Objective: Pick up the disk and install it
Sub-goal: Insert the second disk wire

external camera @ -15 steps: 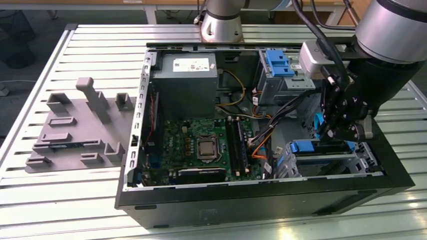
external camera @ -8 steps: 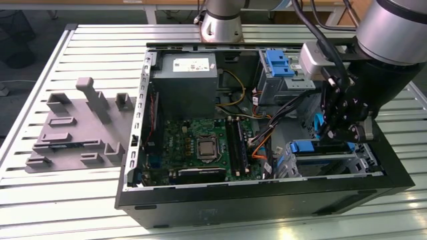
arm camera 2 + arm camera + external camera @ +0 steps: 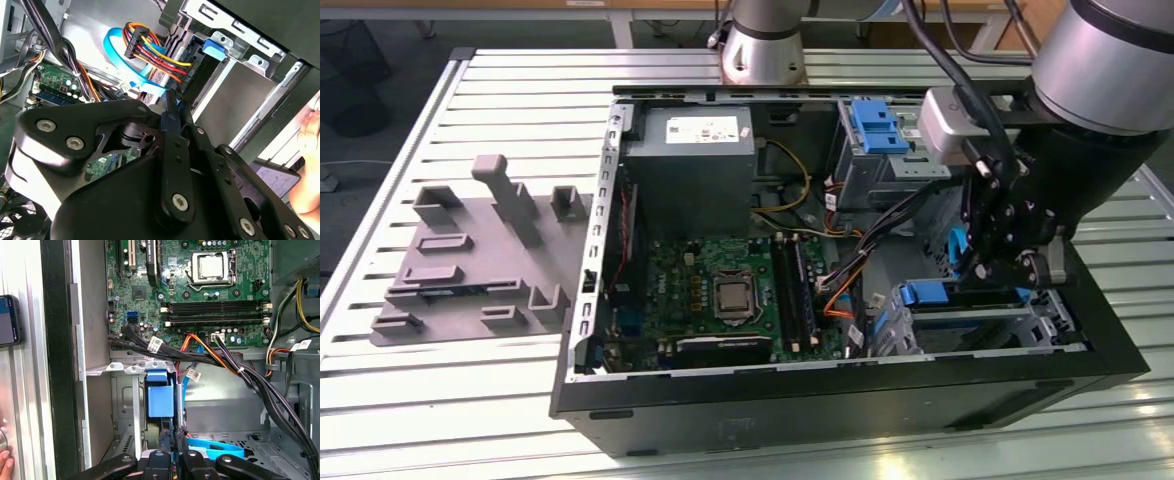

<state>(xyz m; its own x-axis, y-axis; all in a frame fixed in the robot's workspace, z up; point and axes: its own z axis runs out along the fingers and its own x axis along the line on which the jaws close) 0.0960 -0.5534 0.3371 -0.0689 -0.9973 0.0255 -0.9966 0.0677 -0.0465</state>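
Green motherboard (image 3: 720, 290), blue bracket (image 3: 160, 394), black case (image 3: 854, 400)

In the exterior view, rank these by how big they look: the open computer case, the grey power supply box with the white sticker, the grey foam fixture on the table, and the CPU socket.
Largest to smallest:
1. computer case
2. grey foam fixture
3. power supply box
4. CPU socket

The fixture looks clearly larger than the power supply, so their order is clear.

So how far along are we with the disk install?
Pickup looks done: the disk, judging by its blue rail end, sits in the metal drive cage inside the computer case. In hand: nothing that I can see; the pincer looks shut, close beside that blue end. Left: I cannot tell whether the disk is fully seated.
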